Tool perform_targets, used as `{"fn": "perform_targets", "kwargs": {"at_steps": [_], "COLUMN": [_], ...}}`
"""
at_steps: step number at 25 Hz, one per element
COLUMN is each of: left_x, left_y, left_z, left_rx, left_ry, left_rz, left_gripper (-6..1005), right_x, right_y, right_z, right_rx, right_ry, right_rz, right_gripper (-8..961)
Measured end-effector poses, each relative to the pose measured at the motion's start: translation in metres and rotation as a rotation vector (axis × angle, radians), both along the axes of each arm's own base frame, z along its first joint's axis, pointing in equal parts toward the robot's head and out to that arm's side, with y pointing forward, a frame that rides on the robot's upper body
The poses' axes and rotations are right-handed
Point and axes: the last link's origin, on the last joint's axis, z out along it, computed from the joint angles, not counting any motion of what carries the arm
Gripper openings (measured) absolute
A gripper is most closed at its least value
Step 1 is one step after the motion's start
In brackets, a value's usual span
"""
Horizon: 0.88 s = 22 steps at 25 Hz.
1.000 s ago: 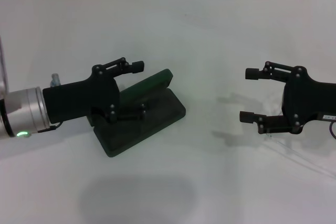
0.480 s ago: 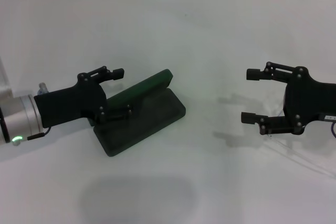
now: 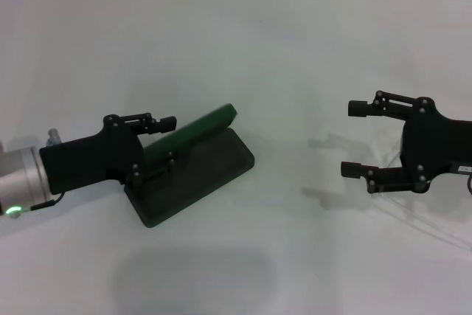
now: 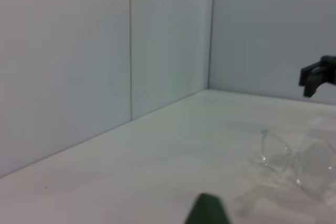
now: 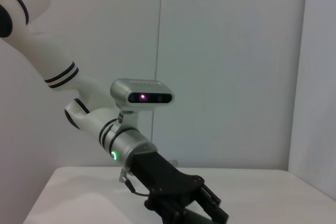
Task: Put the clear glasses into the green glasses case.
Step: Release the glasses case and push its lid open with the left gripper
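Observation:
The green glasses case (image 3: 210,171) lies open left of centre, its lid (image 3: 193,129) raised at the back; a corner of the case (image 4: 207,211) shows in the left wrist view. My left gripper (image 3: 169,140) is open at the case's left end, one finger above the lid's edge and one over the base. The clear glasses (image 4: 294,162) lie on the table to the right, only faintly visible in the head view beneath my right arm. My right gripper (image 3: 352,139) hangs open above the table, pointing left, apart from the case.
The white table (image 3: 280,49) ends at a tiled wall at the back. In the right wrist view the left arm (image 5: 126,145) and its wrist camera (image 5: 142,95) show across the table.
My left gripper has drawn back to the left and slightly down. The case has slid a little left with it. The right gripper has hardly moved.

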Motion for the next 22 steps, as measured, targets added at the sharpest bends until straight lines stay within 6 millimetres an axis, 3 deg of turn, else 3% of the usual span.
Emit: {"fn": "perform_targets", "kwargs": {"at_steps": [11, 22], "left_x": [-0.005, -0.014], "left_y": [-0.009, -0.016], "left_z": [0.011, 0.016], "left_rx": [0.016, 0.009], "left_ry": [-0.033, -0.041], "left_rz": [-0.008, 0.035], "left_gripper": [308, 368], "right_x": [0.000, 0.001], "right_y": [0.000, 0.000], "right_z": [0.000, 0.000], "right_rx": [0.001, 0.004], "right_ry": [-0.001, -0.005], "right_rz": [0.000, -0.005], "right_gripper": [871, 871]}}
